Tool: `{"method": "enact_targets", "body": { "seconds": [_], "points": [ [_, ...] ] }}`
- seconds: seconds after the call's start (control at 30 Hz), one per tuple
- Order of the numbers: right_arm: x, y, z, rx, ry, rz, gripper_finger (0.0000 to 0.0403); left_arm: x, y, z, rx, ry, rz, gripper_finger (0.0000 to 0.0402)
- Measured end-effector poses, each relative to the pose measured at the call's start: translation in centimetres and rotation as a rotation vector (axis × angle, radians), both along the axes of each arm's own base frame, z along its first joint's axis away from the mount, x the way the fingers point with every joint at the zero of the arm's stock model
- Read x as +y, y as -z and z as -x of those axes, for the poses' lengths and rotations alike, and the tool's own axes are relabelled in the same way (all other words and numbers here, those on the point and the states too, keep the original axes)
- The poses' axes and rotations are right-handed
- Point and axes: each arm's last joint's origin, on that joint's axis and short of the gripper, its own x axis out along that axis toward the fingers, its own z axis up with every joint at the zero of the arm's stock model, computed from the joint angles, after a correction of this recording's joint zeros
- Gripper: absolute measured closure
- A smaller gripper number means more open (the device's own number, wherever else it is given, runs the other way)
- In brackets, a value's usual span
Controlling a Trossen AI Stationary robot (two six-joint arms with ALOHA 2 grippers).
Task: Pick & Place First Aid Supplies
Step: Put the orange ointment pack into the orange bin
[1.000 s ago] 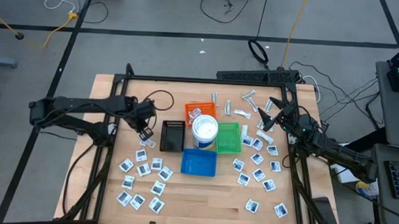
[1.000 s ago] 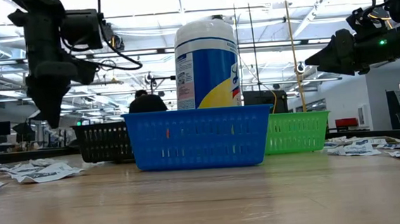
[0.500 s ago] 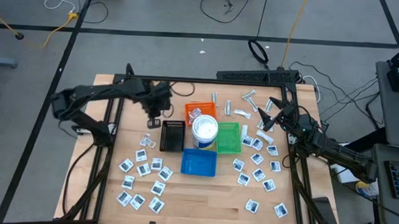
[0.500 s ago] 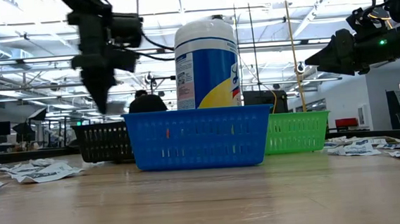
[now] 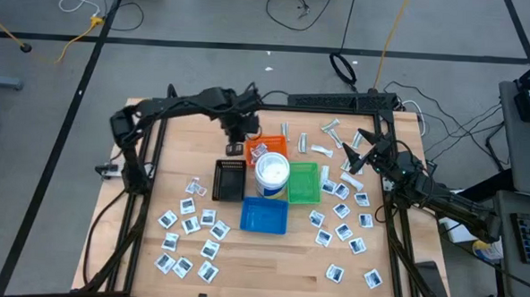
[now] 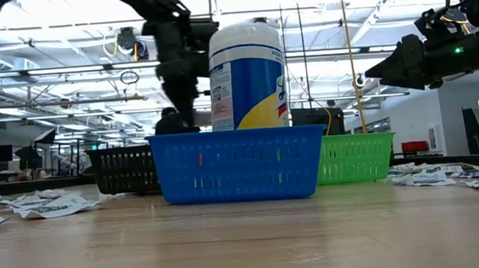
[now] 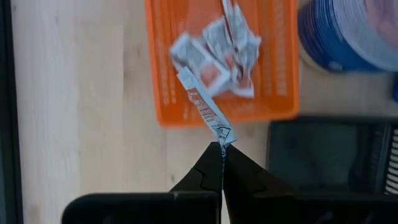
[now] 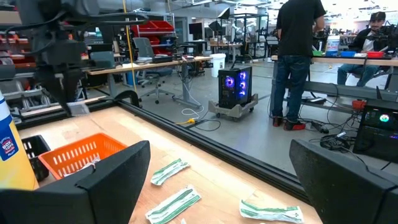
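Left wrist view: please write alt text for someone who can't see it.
The left gripper, fingers pinched shut, holds a white packet by one corner above the near rim of the orange tray, which already contains several packets. A black tray and the blue-banded tub sit alongside on the wooden table.

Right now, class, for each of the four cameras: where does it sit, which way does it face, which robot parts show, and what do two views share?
High view: overhead, straight down on the table; both arms show.
Low view: tabletop height, level past the blue tray; arms enter above.
Left wrist view: down past the left gripper, shut on a packet by the orange tray.
Right wrist view: across the table into the room; right gripper open.
Shared: orange tray in the high and both wrist views.
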Motion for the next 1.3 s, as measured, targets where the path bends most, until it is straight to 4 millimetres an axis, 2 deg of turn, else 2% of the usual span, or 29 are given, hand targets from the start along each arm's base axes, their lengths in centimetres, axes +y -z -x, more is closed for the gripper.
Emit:
{"method": "enact_targets", "body": {
  "seconds": [0.17, 0.37, 0.53, 0.67, 0.87, 1.1, 1.3],
  "points": [
    [0.0, 0.0, 0.0, 0.000, 0.000, 0.000, 0.0023, 0.4, 0.6, -2.0, -0.007, 0.025, -0.006, 0.0401],
    [0.0, 0.0, 0.0, 0.000, 0.000, 0.000, 0.0023, 0.2, 3.2, -3.6, 0.015, 0.048, 0.006, 0.0401],
    [0.0, 0.0, 0.0, 0.000, 0.000, 0.000, 0.0023, -0.3, 4.4, -4.4, 0.031, 0.063, 0.013, 0.0401],
    [0.0, 0.0, 0.0, 0.000, 0.000, 0.000, 0.0023, -0.5, 4.6, -4.6, 0.022, 0.037, 0.018, 0.0391],
    [0.0, 0.0, 0.0, 0.000, 0.000, 0.000, 0.0023, -0.6, 4.6, -4.7, 0.024, 0.031, 0.014, 0.0342],
    [0.0, 0.0, 0.0, 0.001, 0.000, 0.000, 0.0023, -0.6, 4.5, -4.7, 0.028, 0.009, 0.006, 0.0236],
    [0.0, 0.0, 0.0, 0.000, 0.000, 0.000, 0.0023, -0.3, 2.7, -4.0, 0.009, -0.140, -0.049, 0.0171]
  ]
}}
